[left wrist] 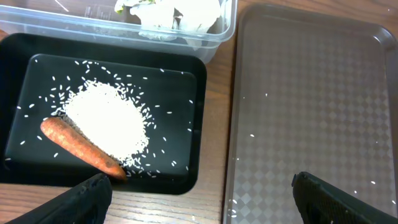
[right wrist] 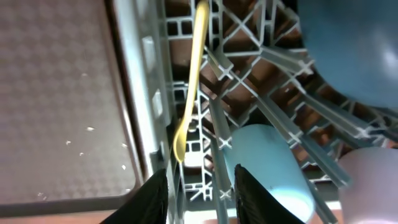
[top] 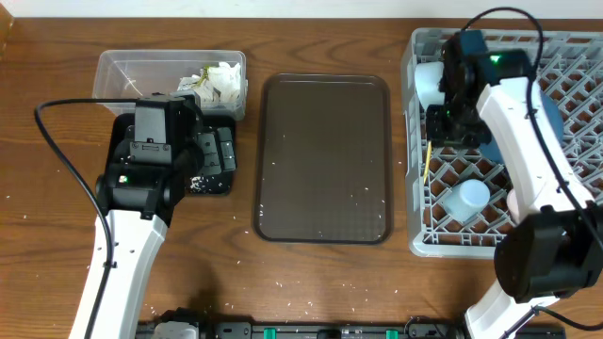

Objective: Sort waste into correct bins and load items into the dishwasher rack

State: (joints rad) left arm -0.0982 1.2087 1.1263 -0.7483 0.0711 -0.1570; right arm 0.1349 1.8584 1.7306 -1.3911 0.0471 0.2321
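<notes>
Black tray (left wrist: 180,81) is filled with rice (left wrist: 109,121), food piece (left wrist: 78,146); clear tub (left wrist: 74,28) with paper scraps (left wrist: 177,14); left gripper (left wrist: 199,185), right gripper (right wrist: 202,183) are spread apart, empty.

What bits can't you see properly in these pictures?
- Black tray, overhead: the left arm covers most of it.
- White bowl, overhead: the right arm hides part.
- Pink cup, right wrist: cut off by the picture's corner.
- Clear tub, left wrist: the top edge cuts it off.
</notes>
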